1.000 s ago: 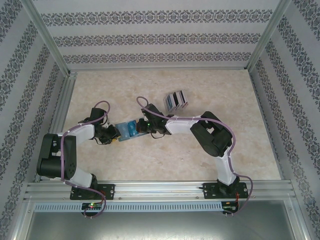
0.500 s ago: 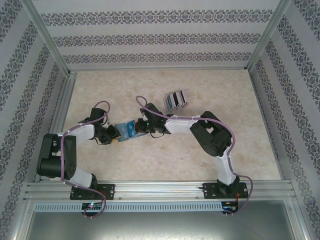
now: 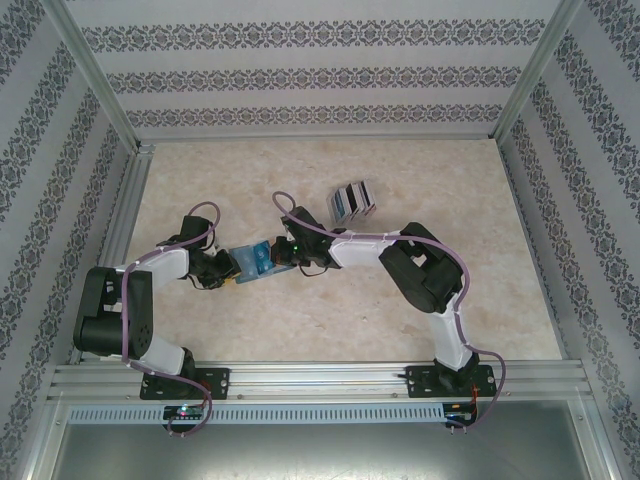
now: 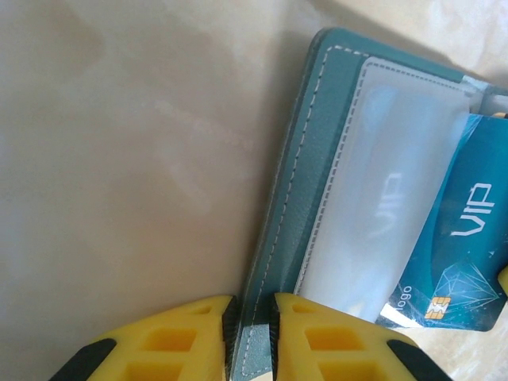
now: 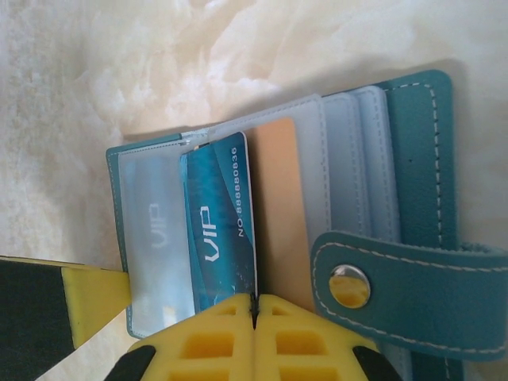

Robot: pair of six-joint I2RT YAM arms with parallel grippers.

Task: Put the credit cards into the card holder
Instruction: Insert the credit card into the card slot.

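The yellow-fingered left gripper (image 4: 252, 325) rests part open at the stitched edge of the teal-blue folding card holder (image 4: 290, 206), apparently to pin it open and flat. The right gripper (image 5: 254, 313) is pinched on the long edge of a glossy teal-blue plastic card marked VIP (image 5: 214, 230), held at a frosted clear sleeve (image 4: 381, 198), seemingly mid-insertion. The holder lies on the pale marbled worktop (image 3: 250, 180), midway between near and far edges, nearer the left edge. A tan card (image 5: 278, 206) shows beside the blue one, and the snap strap (image 5: 397, 278) lies unfastened. The other stacked cards (image 3: 352, 202) wait nearer the far edge.
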